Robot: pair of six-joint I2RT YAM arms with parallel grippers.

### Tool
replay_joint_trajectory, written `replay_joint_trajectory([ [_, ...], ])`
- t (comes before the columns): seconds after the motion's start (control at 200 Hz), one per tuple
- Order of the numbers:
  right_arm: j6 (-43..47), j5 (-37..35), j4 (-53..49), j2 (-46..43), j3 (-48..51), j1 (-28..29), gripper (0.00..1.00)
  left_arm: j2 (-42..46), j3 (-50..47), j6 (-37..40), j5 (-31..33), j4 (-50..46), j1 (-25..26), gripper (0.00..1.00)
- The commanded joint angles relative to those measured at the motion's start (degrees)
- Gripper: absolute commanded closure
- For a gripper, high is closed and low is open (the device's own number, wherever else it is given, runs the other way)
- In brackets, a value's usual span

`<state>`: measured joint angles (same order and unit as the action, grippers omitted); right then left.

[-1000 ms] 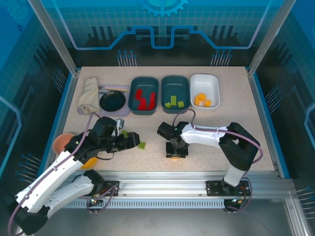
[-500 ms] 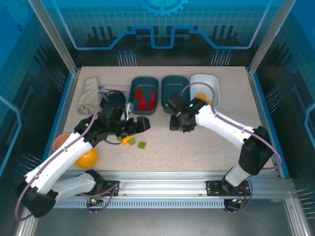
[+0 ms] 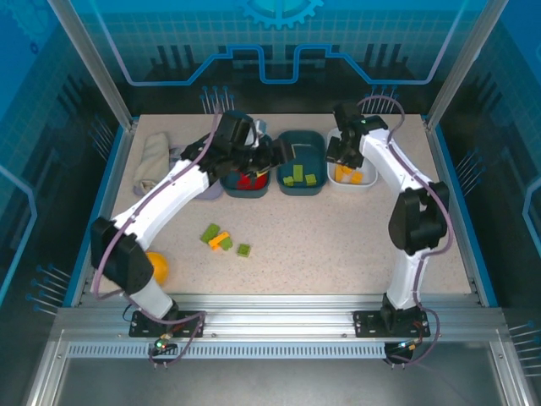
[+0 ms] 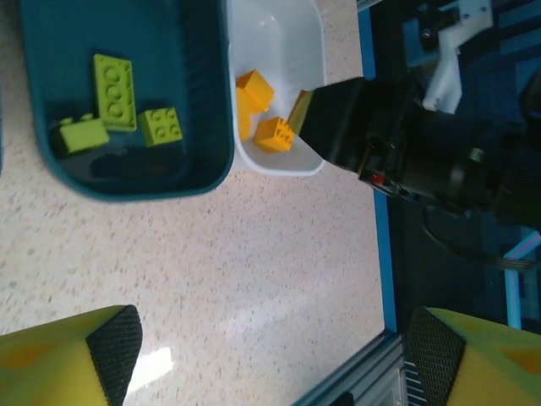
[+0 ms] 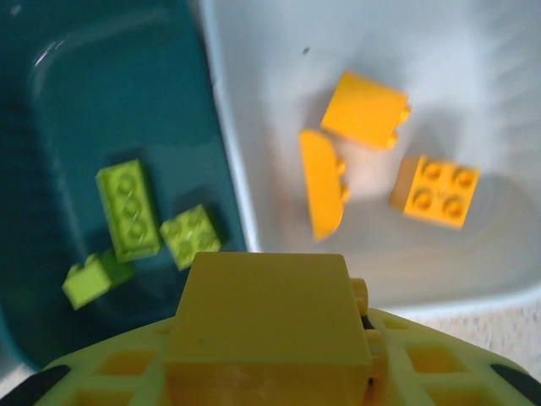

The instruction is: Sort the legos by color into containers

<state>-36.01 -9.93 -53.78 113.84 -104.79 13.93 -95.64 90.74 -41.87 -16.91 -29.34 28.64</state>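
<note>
Blue panels wall in a speckled beige table [image 3: 355, 245], and 3 trays sit in a row along its far edge. The left tray [image 3: 254, 192], dark teal, holds red bricks [image 3: 245, 180] and lies partly under the left arm. The middle tray [image 3: 308, 145], also teal, holds 3 green bricks [image 5: 128, 209]. The white tray [image 5: 473, 68] on the right holds 3 orange bricks [image 5: 435, 190], lying apart on its floor.

From where I stand, the right gripper [image 3: 341, 154] hangs over the left side of the white tray, pinching a yellow brick [image 5: 262, 309] between its fingers. The brick is off the tray floor, close to the wall that faces the middle tray.

The left gripper [image 4: 272, 338] hovers at the far end of the table, about where the left and middle trays meet. Its yellow pads [image 4: 68, 359] are spread wide, with nothing between them and the trays below.

4 more bricks lie loose on the table, well apart from the trays and nearer the arm bases. Two green ones sit just beside an orange one [image 3: 221, 243], and a smaller green piece [image 3: 243, 249] lies near them.

A yellow bowl [image 3: 155, 267] sits at the near left, partly behind the left arm. A folded cloth [image 3: 152, 161] lies at the far left.
</note>
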Motion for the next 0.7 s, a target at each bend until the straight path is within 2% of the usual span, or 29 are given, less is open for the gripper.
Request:
replay_joint_trajectory([
  [0.0,1.87,1.6,1.61,6.4,-6.33,-3.53,0.7,-4.85,5.32,1.86,-2.38,1.9,-0.42,0.14],
  [0.195,4.66,2.16,-1.55,19.0,-20.63,-7.28,0.7,-12.26,12.25,1.57,-2.56,2.36,-0.43,0.14],
  [0.42,5.42,6.33,-6.31,31.61,-34.27,-10.41,0.68,-16.09,14.44,0.58,-2.36,2.36,-0.43,0.14],
  [0.585,5.34,7.74,-8.58,34.69,-36.86,-10.61,0.65,-16.27,14.38,0.47,-0.74,0.79,-0.43,0.15],
  [0.695,5.23,7.63,-8.78,34.0,-35.77,-10.6,0.55,-15.13,13.89,0.38,1.59,-1.2,-0.44,0.16],
])
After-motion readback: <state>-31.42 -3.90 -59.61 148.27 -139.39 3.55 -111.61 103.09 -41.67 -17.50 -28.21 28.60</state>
